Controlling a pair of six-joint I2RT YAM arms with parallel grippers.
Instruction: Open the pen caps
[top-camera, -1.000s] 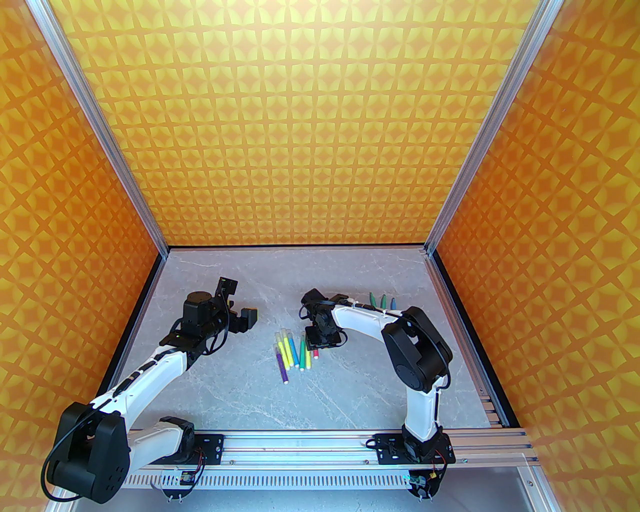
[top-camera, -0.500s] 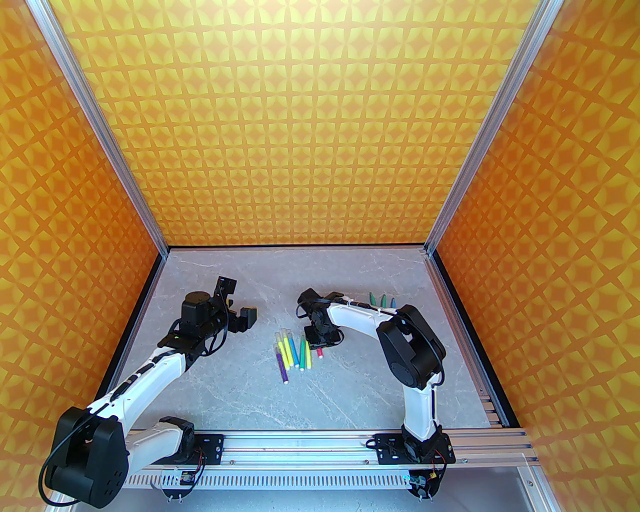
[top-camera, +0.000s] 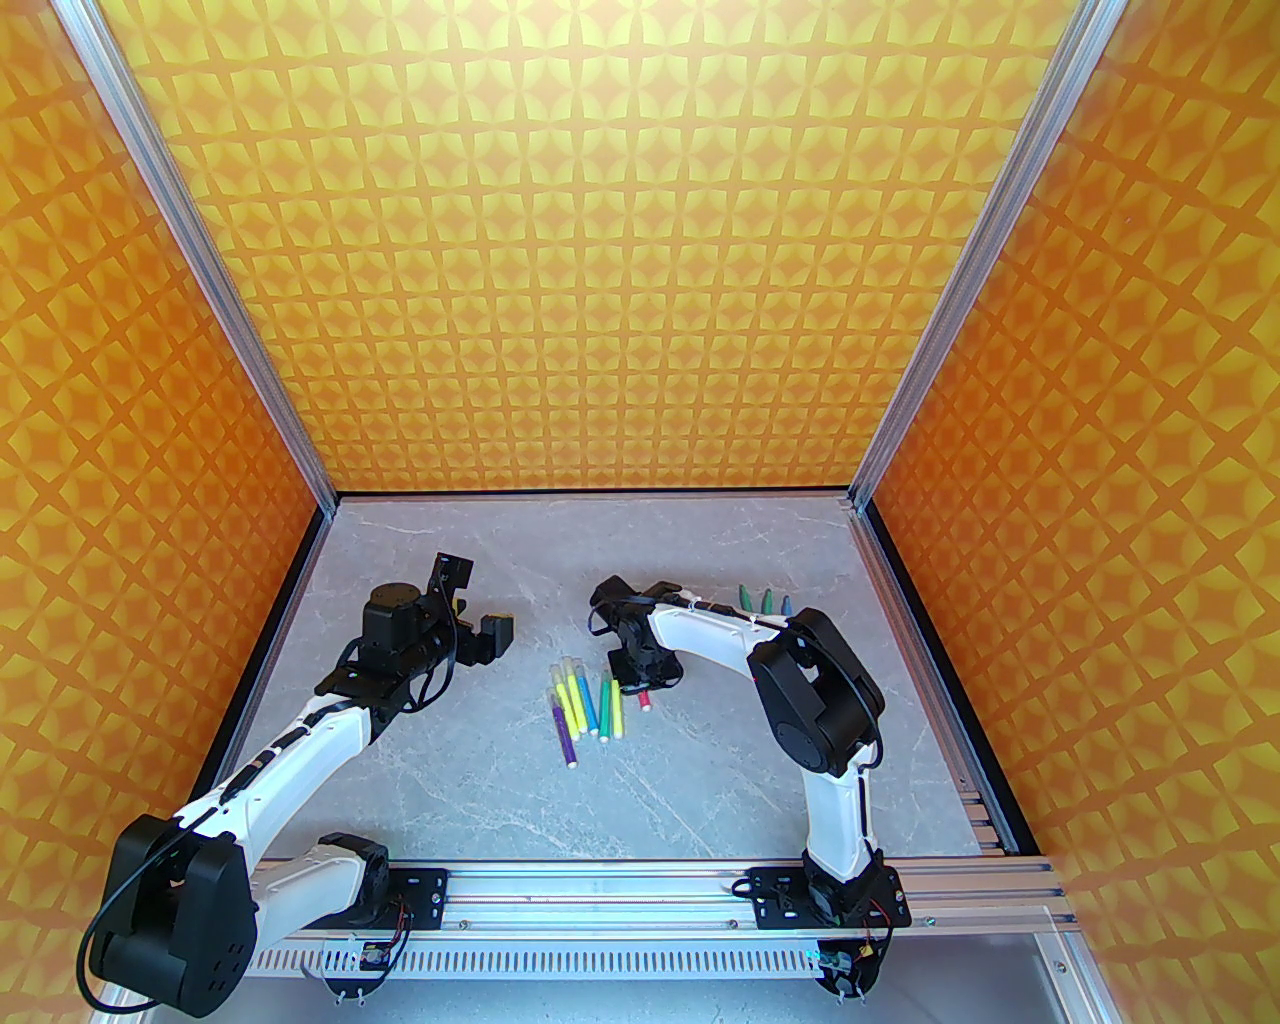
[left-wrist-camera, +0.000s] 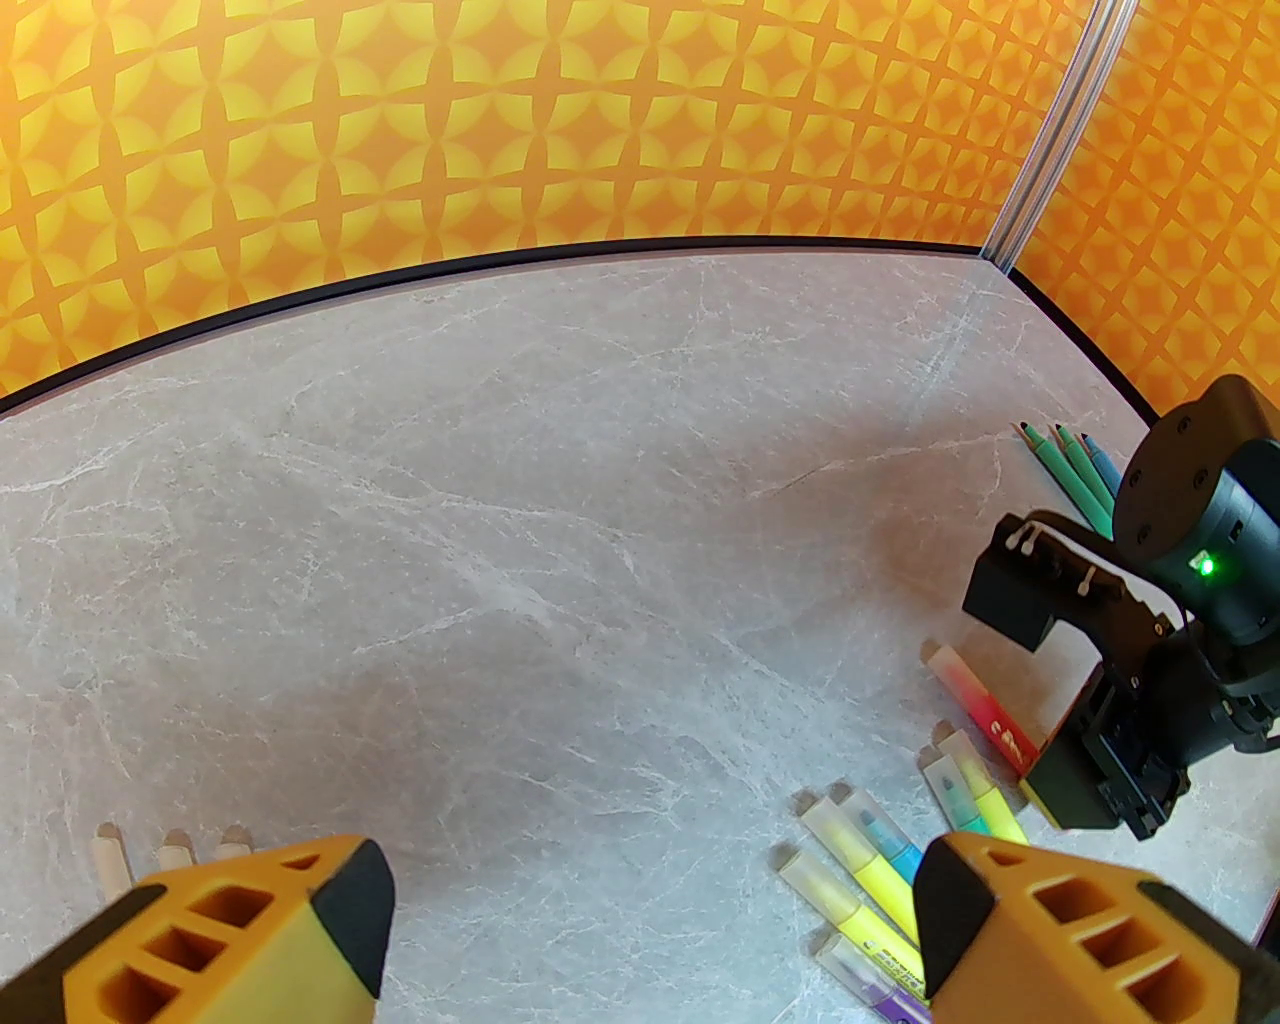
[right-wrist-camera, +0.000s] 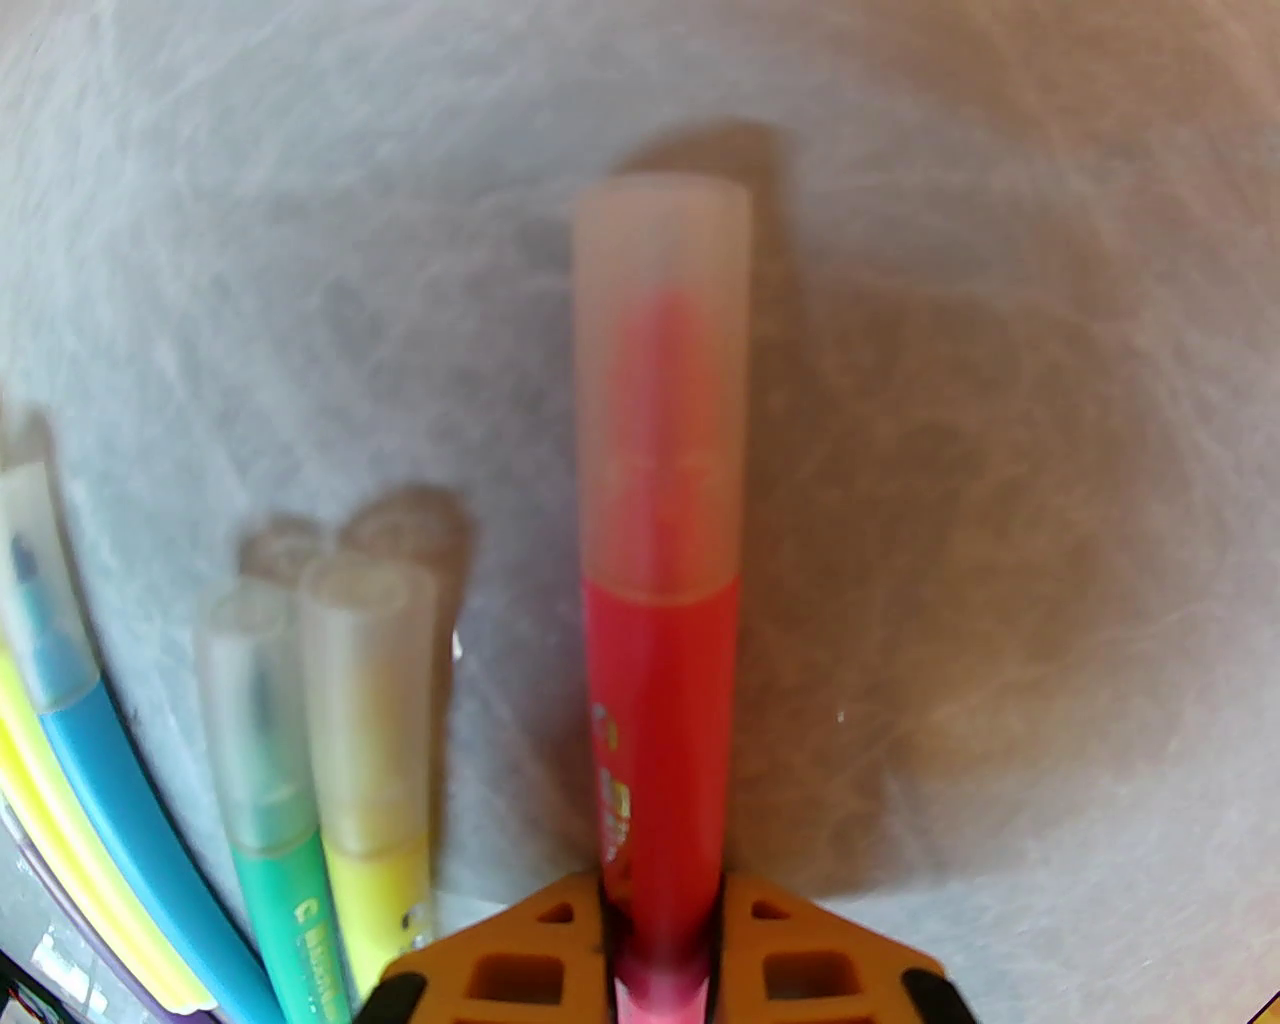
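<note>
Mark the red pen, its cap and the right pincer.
red pen (right-wrist-camera: 660, 700): right wrist view, red barrel just below the cap.
cap (right-wrist-camera: 662, 330): right wrist view, middle of the translucent tube.
right pincer (right-wrist-camera: 662, 905): right wrist view, midway between orange fingertips, shut on the pen.

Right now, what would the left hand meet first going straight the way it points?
The left hand would probably meet bare table, passing between the loose caps and the pens; depth is unclear.
</note>
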